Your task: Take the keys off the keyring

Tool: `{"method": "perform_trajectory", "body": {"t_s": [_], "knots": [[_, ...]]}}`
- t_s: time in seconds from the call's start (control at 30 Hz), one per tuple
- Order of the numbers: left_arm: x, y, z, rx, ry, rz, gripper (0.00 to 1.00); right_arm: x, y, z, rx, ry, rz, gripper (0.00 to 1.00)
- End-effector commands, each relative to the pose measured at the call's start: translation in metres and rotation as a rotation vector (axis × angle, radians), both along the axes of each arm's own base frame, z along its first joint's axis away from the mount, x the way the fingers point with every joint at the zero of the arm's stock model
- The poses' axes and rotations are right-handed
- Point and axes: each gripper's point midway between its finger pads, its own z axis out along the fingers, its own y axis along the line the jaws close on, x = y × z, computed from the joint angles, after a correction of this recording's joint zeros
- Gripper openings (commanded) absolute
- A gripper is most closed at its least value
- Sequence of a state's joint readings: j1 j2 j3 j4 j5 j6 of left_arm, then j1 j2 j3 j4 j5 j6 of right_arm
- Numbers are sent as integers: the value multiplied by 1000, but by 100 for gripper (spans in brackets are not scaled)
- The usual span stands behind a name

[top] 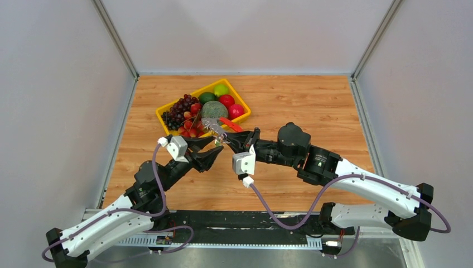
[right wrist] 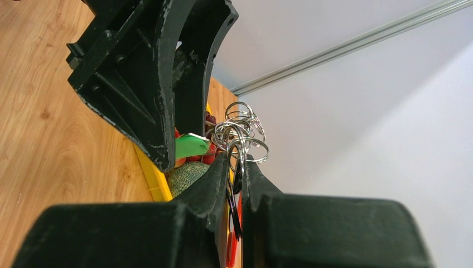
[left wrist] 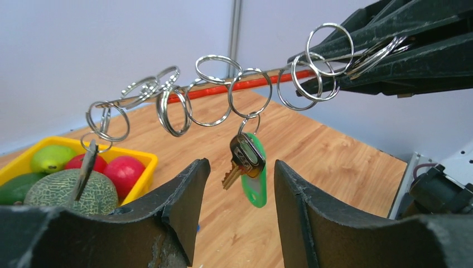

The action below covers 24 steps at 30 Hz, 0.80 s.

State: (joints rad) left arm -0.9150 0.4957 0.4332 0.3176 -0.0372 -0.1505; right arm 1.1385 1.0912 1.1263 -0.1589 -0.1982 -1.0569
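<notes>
The left gripper (left wrist: 240, 167) has its fingers spread. A key (left wrist: 241, 159) on a green tag (left wrist: 255, 181) hangs just beyond the gap, long axis straight down, so the left arm looks nearer for taking it. Above it, the red keyring (left wrist: 192, 96) runs crosswise in the air, strung with steel rings (left wrist: 217, 67). The right gripper (right wrist: 237, 167) pinches its right end. Further back is the yellow fruit tray (left wrist: 146, 159). I can read no writing on the tag.

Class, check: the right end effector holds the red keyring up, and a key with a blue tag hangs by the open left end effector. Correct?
No: the left wrist view shows the tag is green, not blue. The right end effector does hold the keyring, and the key hangs by the open left end effector.
</notes>
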Motion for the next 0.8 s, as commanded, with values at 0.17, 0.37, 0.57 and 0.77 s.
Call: {"method": "perform_trajectory", "body": {"t_s": [0.17, 0.37, 0.57, 0.77], "knots": [[-2, 10, 20, -18, -57, 28, 53, -9, -2, 29, 83, -53, 42, 0], [-4, 6, 20, -17, -61, 7, 49, -10, -2, 29, 84, -52, 45, 0], [-9, 4, 21, -16, -65, -23, 51, -9, -1, 28, 81, -52, 42, 0], [-17, 9, 18, -20, -45, -39, 53, -8, 0, 26, 77, -50, 40, 0]]}}
